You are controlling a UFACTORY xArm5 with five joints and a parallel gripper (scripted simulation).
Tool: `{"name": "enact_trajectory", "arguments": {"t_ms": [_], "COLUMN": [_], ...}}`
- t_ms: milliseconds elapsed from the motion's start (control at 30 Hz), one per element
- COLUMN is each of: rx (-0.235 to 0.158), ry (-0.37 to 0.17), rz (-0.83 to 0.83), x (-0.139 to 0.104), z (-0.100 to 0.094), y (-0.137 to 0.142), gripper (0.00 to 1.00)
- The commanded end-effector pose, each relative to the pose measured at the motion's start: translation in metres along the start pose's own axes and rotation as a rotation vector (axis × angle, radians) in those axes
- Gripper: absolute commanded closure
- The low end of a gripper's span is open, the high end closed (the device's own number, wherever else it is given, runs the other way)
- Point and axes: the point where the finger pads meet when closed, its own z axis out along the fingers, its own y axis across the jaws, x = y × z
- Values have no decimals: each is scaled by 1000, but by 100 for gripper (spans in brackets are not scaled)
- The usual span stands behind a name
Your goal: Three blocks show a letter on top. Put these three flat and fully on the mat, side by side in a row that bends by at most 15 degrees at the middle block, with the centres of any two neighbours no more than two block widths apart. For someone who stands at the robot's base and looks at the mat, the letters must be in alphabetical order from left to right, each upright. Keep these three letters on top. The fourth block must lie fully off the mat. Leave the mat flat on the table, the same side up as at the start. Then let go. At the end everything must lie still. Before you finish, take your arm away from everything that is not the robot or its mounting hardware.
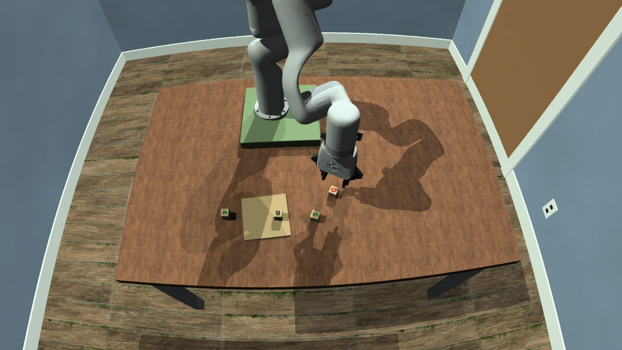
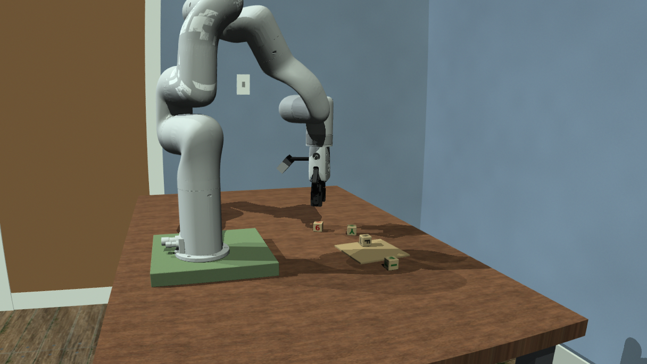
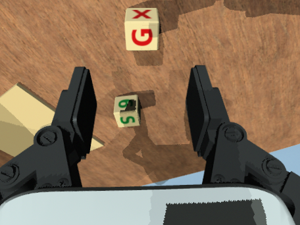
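remotely, i hover the empty, parted hand (image 1: 334, 181) (image 2: 317, 204) (image 3: 141, 84) over the counter (image 1: 391, 243) (image 2: 271, 316) (image 3: 204, 39) near the g block (image 1: 333, 191) (image 2: 317, 226) (image 3: 141, 35), at the mat's (image 1: 278, 202) (image 2: 389, 253) (image 3: 31, 106) two o'clock from above, likely light, stiff, best pinched across opposite sides.

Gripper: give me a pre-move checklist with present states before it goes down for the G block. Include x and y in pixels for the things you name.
1. Gripper (image 1: 334, 180) (image 2: 317, 204) (image 3: 141, 84) open, nothing between its fingers: ok.
2. G block (image 1: 333, 190) (image 2: 317, 226) (image 3: 142, 35) letter up: ok.
3. G block fully on the mat (image 1: 256, 217) (image 2: 362, 257) (image 3: 20, 105): not ok, it is on the table.
4. B block (image 1: 277, 213) (image 2: 365, 240) on the mat: ok.
5. 4 block (image 1: 224, 213) (image 2: 391, 263) fully off the mat: ok.
6. Fingers centred over the G block: cannot tell.
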Motion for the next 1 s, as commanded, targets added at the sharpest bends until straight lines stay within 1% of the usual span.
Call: {"name": "enact_trajectory", "arguments": {"t_ms": [0,133,600,667,967], "rx": [-3,-3,-3,-3,-3], "ry": [-2,-2,-2,-2,-2], "rz": [0,0,0,0,0], "x": [-1,-1,-1,-1,-1], "z": [2,5,26,26,38], "y": [1,1,1,1,1], "gripper": [37,37,37,37,37]}}
